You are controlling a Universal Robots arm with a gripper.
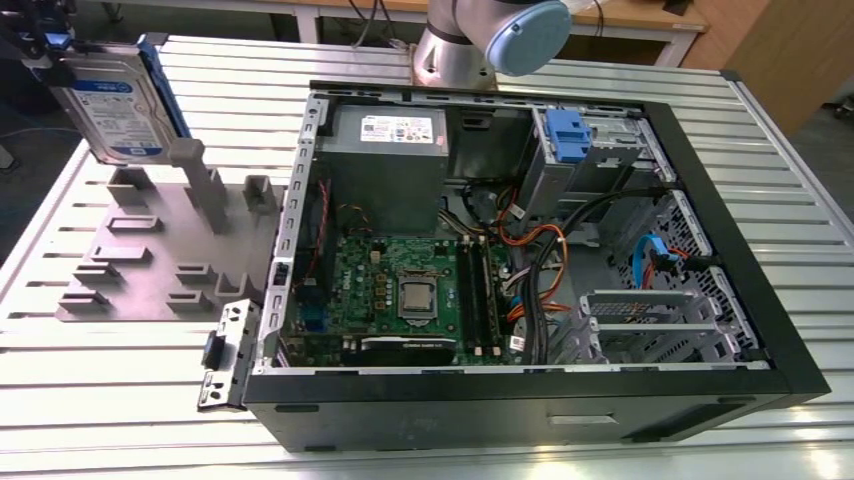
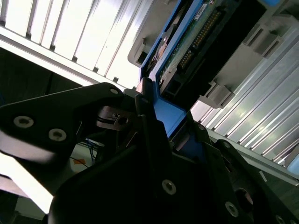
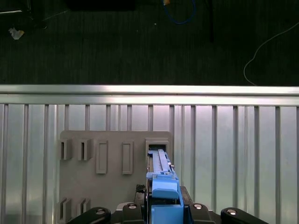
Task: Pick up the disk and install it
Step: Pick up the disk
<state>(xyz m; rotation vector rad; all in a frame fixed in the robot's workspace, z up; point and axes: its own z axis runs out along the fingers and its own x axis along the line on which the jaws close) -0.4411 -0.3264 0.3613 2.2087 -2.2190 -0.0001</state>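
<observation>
exterior view: hand (image 1: 44, 55) grips disk (image 1: 120, 110) edge, seemingly above fixture (image 1: 147, 272)

The exterior view looks down over the table (image 1: 120, 400) from well off my gripper (image 1: 47, 55). My first wrist view faces straight down past the disk (image 3: 161, 168) to the fixture (image 3: 107, 191) beneath; my second wrist view looks close along the disk. All share it.
</observation>
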